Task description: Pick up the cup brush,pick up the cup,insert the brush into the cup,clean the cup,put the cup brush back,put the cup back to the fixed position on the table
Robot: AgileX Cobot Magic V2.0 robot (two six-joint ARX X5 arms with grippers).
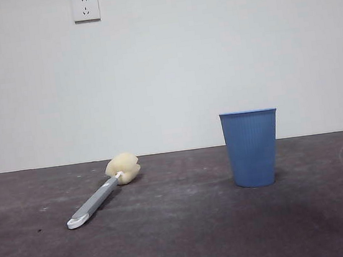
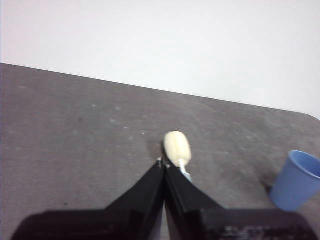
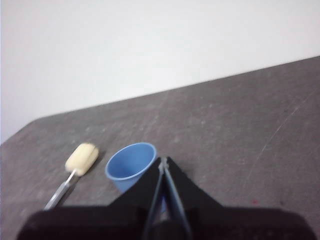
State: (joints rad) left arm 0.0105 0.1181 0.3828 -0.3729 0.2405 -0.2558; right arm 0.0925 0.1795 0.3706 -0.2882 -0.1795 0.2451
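The cup brush (image 1: 101,196) lies flat on the table (image 1: 185,239) at the left, its pale-yellow sponge head (image 1: 124,168) toward the wall and its white tip toward me. To its right the blue ribbed cup (image 1: 251,148) stands upright. Neither arm shows in the front view. In the left wrist view my left gripper (image 2: 164,164) is shut and empty, high above the brush (image 2: 177,149), whose handle its jaws mostly hide. My right gripper (image 3: 163,164) is shut and empty, high above the cup (image 3: 130,163), with the brush (image 3: 75,169) beside it.
A plain white wall runs along the table's far edge, with two sockets (image 1: 85,7) high on it. The dark grey table carries pale scuffs.
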